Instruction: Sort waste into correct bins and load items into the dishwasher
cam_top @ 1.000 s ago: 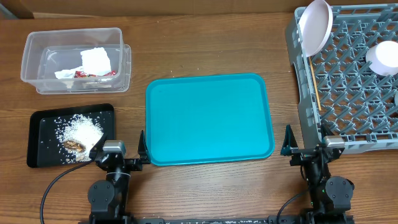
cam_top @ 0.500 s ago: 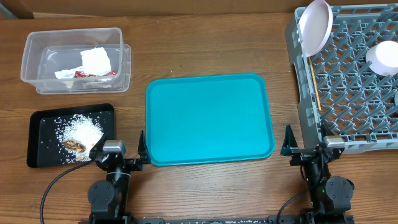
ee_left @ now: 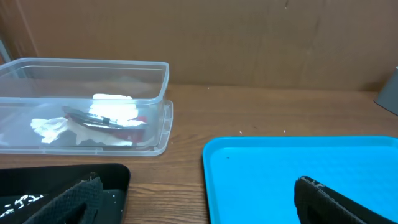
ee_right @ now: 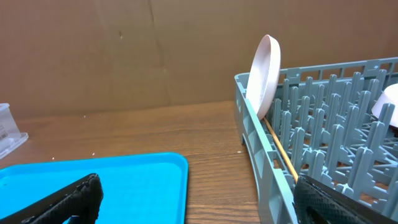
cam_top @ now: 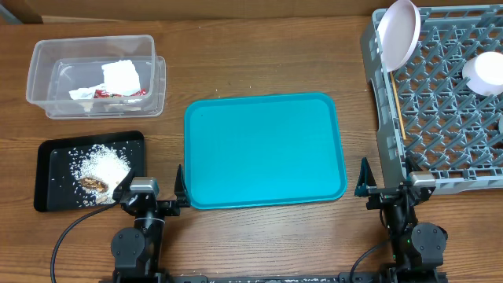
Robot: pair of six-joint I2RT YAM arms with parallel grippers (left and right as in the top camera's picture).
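Nothing has moved since the earlier overhead pictures: both arms sit parked at the near edge of the wooden worktop (cam_top: 259, 55). The left hand (cam_top: 153, 187) and the right hand (cam_top: 387, 189) each have their fingers spread wide and hold nothing.

The waste lies sorted. A crumpled napkin (cam_top: 122, 76) and a red wrapper (cam_top: 106, 93) sit in the clear tub (cam_top: 47, 106) at far left. Loose rice (cam_top: 104, 163) and a brown food scrap (cam_top: 93, 183) lie in the black tray (cam_top: 45, 149) near the left hand. A bare teal tray (cam_top: 263, 149) lies between the arms.

The grey dish rack (cam_top: 440, 118) on the right holds a white plate (cam_top: 398, 31) standing on edge in its far left corner. It also holds chopsticks (cam_top: 398, 106) along its left wall and a white bowl (cam_top: 485, 73).

The plate is probably stiff, smooth and breakable, and is best pinched at its free upper rim. The chopsticks look light and liable to roll, so a mid-length grip suits them. The napkin is soft and would crush in any grip.

Only the overhead view shows the rice pile and the scrap. The left wrist view instead shows the tub from the side, with the wrapper lying among the folds of napkin. The right wrist view shows how steeply the plate stands against the pegs and how a chopstick slants inside the rack wall.
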